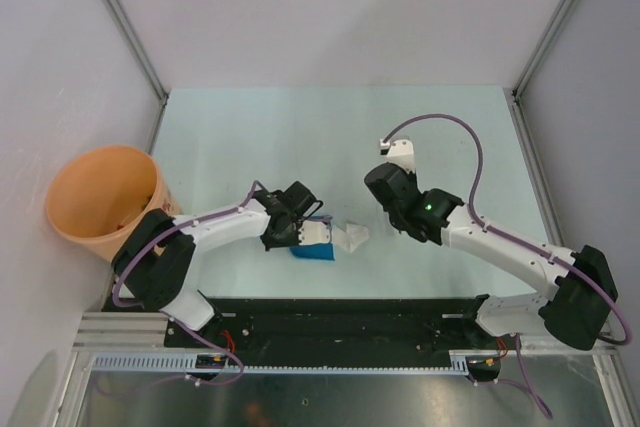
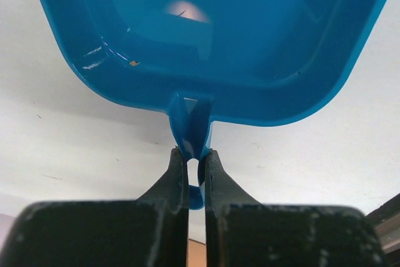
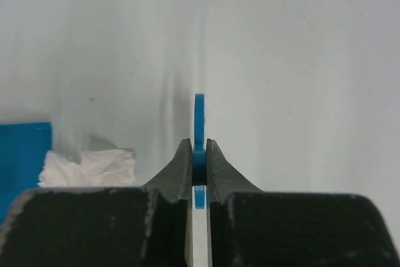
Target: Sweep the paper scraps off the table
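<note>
A white paper scrap (image 1: 352, 238) sits near the table's (image 1: 250, 137) front edge, right against the blue dustpan (image 2: 250, 42), which the left gripper (image 2: 196, 161) pinches by its stem, while the right gripper (image 3: 199, 154) clamps a thin blue handle (image 3: 199, 114) nearby.

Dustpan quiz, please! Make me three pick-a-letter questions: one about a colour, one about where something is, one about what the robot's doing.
1. The dustpan is: A red; B blue; C yellow.
2. The white paper scrap lies: A inside it; B under it; C on the table beside it.
3. The left tool is: A shut on the dustpan's handle; B open, empty; C touching the scrap.
Answers: B, its plastic is blue; C, it sits on the table next to the dustpan; A, it pinches the handle.
</note>
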Action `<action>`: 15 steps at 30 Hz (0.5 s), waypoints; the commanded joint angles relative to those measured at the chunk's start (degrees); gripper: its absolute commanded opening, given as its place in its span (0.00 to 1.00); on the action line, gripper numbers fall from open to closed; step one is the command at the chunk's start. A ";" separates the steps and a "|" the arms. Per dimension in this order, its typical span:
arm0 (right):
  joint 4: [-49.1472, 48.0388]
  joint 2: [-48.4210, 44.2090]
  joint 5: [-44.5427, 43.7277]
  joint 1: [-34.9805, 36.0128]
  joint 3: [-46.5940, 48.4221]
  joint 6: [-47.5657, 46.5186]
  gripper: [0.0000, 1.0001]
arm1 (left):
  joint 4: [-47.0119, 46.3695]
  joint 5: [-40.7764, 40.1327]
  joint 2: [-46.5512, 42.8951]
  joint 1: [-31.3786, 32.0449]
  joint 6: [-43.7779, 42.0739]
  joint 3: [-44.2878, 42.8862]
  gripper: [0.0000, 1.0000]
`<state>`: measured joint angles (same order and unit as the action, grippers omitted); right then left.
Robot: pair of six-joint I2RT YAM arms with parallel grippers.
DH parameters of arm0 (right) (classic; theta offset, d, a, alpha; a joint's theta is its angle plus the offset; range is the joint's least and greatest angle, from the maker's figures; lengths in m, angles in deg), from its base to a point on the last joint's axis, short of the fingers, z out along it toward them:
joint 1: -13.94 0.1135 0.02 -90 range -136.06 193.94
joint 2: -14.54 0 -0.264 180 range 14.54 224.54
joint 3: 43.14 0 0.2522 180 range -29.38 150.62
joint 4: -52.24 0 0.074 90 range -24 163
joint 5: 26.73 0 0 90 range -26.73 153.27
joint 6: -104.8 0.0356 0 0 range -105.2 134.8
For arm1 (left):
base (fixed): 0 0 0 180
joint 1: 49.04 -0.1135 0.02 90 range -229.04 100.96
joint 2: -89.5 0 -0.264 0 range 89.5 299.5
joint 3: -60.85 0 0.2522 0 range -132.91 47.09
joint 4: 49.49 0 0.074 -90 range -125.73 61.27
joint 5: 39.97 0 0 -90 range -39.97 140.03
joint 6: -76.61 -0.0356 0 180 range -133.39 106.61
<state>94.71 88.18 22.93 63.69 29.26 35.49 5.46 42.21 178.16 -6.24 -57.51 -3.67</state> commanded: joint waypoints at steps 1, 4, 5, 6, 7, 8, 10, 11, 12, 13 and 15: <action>11.36 1.23 -8.09 1.30 1.75 10.93 0.00 | 0.38 -0.01 -0.95 1.58 -1.76 0.49 0.00; 9.98 5.71 -3.80 3.06 1.31 12.01 0.00 | 0.38 1.04 0.54 1.84 -1.67 -0.30 0.00; 6.22 6.76 1.00 3.76 1.31 11.66 0.00 | 0.30 1.31 0.81 1.93 -1.67 -0.48 0.00; 3.92 7.99 3.31 4.46 1.31 11.05 0.00 | 0.29 1.57 1.25 1.93 -1.59 -0.74 0.00; 1.46 8.26 8.03 5.52 1.31 10.69 0.00 | 0.29 1.92 1.42 1.93 -1.50 -1.09 0.00; -3.17 8.09 10.43 5.70 1.31 11.56 0.00 | 0.29 2.53 1.51 1.93 -1.32 -1.27 0.00; -7.94 6.60 17.88 5.88 1.22 12.62 0.00 | 0.12 3.24 1.95 1.93 -1.06 -1.79 0.00; -12.23 5.99 19.66 6.23 1.22 13.49 0.00 | -0.05 4.03 2.13 1.93 -0.80 -2.06 0.00; -14.19 5.29 20.99 6.58 1.22 13.50 0.00 | -0.14 4.56 2.22 1.93 -0.36 -2.32 0.00; -15.77 3.89 21.35 7.10 1.31 13.50 0.00 | -0.41 5.34 2.56 1.93 0.17 -2.93 0.00; -17.11 0.99 19.43 7.37 1.31 13.85 0.00 | -0.41 9.55 2.31 1.75 0.87 -3.46 0.00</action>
<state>88.04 94.65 36.46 69.81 29.41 45.63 5.42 44.86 179.93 -4.84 -57.36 -4.70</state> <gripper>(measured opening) 0.063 0.049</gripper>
